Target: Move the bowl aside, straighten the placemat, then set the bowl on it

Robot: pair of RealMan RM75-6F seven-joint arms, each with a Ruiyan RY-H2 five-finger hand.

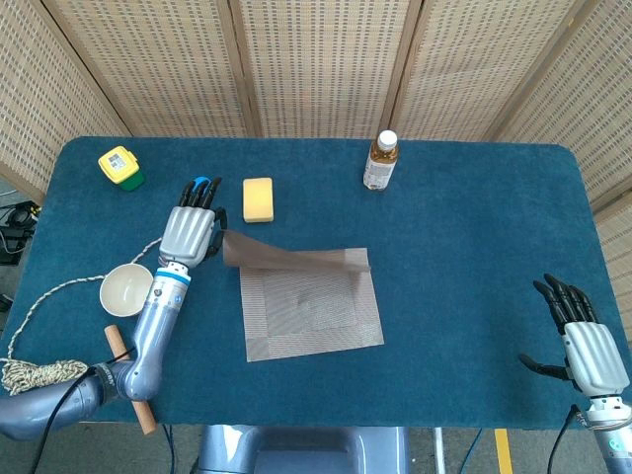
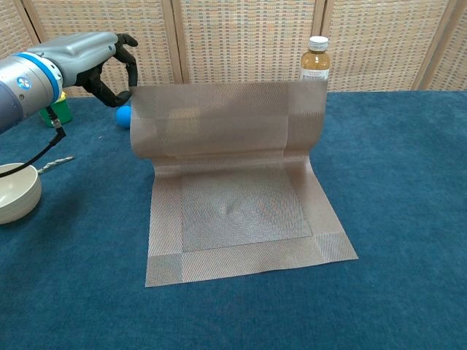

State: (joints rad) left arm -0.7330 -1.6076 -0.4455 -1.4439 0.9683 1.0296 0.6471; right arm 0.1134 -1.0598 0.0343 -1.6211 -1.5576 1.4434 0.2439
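White bowl (image 1: 125, 289) sits on the blue tabletop (image 1: 474, 247) at far left, beside your left forearm. Your left hand (image 1: 190, 233) pinches the far left corner of the brown placemat (image 1: 311, 306), lifting its far edge while the near part lies flat. Far right, your right hand (image 1: 585, 341) hovers with fingers spread, holding nothing.

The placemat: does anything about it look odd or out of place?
Yes. The placemat is not flat: its far part is lifted and folded toward the near side, held up at one corner by the left robot hand. The bowl stands off it, to the left on the table.
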